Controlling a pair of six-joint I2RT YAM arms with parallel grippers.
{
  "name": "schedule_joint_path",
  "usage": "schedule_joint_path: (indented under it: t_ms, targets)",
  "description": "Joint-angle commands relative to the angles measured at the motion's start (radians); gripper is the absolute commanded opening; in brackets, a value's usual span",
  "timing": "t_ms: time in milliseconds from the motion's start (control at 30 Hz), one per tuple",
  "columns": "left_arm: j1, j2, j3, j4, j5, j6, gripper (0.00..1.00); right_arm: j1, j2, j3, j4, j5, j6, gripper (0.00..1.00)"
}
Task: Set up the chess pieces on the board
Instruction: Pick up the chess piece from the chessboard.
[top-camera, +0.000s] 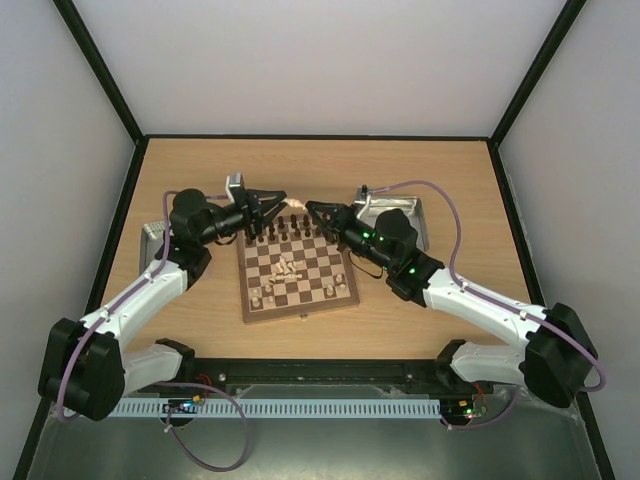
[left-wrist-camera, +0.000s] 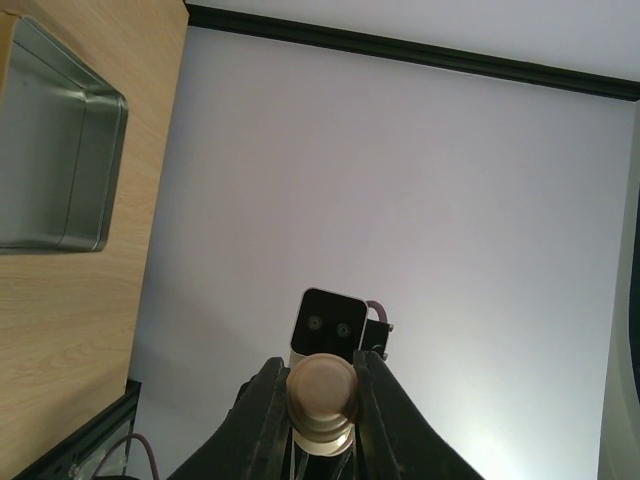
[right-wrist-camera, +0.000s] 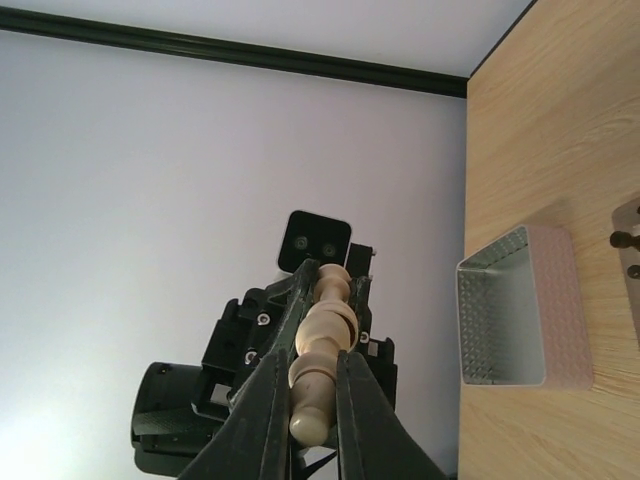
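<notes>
**A:** Where are the pieces?

**B:** They are in the air over the far edge of the board (top-camera: 300, 313), clear of the squares. The left tool (top-camera: 280, 204) pinches one by its round end and the right tool (top-camera: 310, 207) holds another. So two pale chess pieces are held end to end.

**A:** What could go wrong?

**B:** Most likely a knock. If either arm pushes against the other, a piece could twist out. It would then drop among the dark chessmen (top-camera: 290, 228) just below (they look easy to topple). If both let go together, both simply fall.

**A:** What can't be made out?

**B:** Which pieces they are, since the overhead view gives only a pale sliver between the fingers. Both wrist views look towards the wall, and only the right one shows an edge of the board. The loose pale pieces (top-camera: 287, 268) near the board's middle blur into a heap. The right arm covers part of the metal tin (top-camera: 420, 225) on the worktop (top-camera: 450, 170), but the inside that shows is empty.
</notes>
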Motion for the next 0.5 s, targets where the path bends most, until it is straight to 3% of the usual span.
schedule_joint_path:
  t_ms: [0,67,200,367,467]
  targets:
    - [-0.002,-0.019,-0.017,-0.005,0.014,0.037,0.02,-0.004,0.001,0.057,-0.072,0.019,-0.037,0.02]
    - [0.001,-0.027,-0.014,-0.056,-0.001,0.087,0.02,-0.004,-0.003,0.067,-0.147,0.029,-0.074,0.02]
    - [0.023,-0.068,0.011,-0.356,-0.088,0.326,0.02,-0.005,-0.005,0.132,-0.432,0.074,-0.237,0.02]
    - [0.038,-0.148,0.049,-0.749,-0.399,0.719,0.02,-0.006,0.028,0.219,-0.807,0.173,-0.453,0.02]
    - [0.038,-0.200,0.027,-0.825,-0.524,0.832,0.02,0.000,0.076,0.268,-0.971,0.217,-0.550,0.02]
